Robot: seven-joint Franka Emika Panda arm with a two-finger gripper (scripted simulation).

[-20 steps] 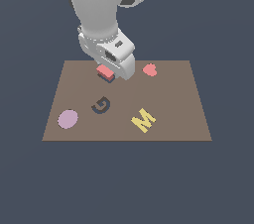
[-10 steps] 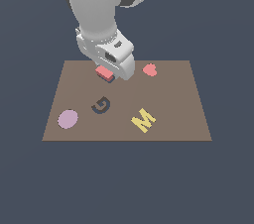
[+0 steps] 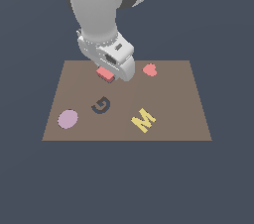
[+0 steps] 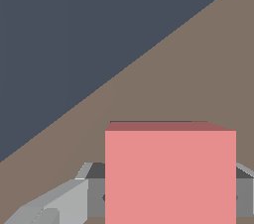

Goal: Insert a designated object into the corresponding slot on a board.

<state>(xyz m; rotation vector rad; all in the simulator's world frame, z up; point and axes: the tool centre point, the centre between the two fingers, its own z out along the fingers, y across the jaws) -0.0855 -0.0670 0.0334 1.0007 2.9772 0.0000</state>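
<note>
One salmon-red square block (image 4: pixel 170 173) is sitting pinched between the fingers (image 4: pixel 59 203), which are closing on its two sides. It is hanging low over the far part of the brown board (image 3: pixel 178 99), beyond the dark G (image 3: pixel 100 105).

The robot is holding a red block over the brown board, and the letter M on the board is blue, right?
Not quite. The M is yellow, not blue, as the exterior view shows. The rest holds: the end effector has the red block over the brown board.
</note>
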